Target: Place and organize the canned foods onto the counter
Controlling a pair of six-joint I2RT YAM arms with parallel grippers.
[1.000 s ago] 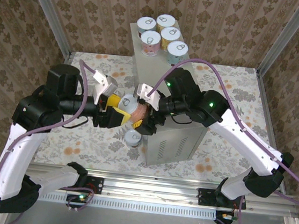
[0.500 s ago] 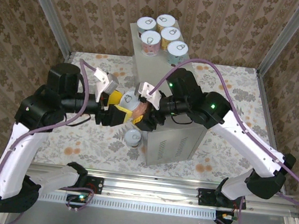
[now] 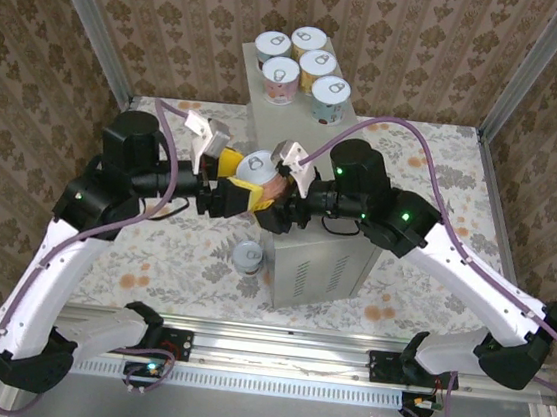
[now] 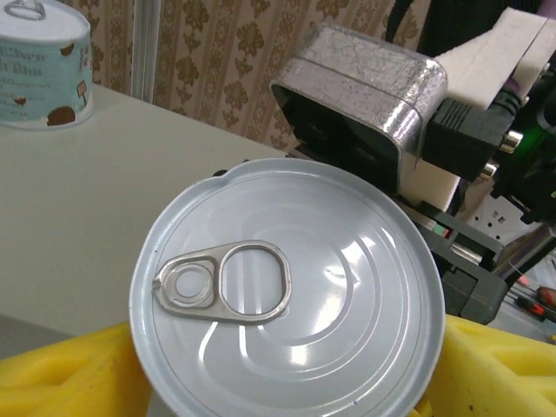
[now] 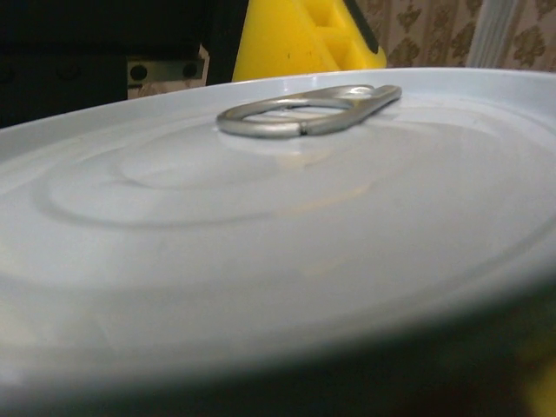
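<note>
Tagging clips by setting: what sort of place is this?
Probably a staged robot test booth, not a real kitchen: patterned wall panels in metal framing, floral cloth, a grey box as counter.

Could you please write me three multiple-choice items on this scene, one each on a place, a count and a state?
1. Where is the lone can? A on the floral cloth, left of the counter; B on the counter's near end; C behind the counter.
2. How many cans stand at the counter's far end? A two; B five; C six.
3. How is the can close to the left wrist camera? A upright, sealed; B on its side; C lid peeled open.
Answers: 1 A, it stands on the cloth beside the counter's left face; 2 B, five lids show there; 3 A, lid up, tab flat.
</note>
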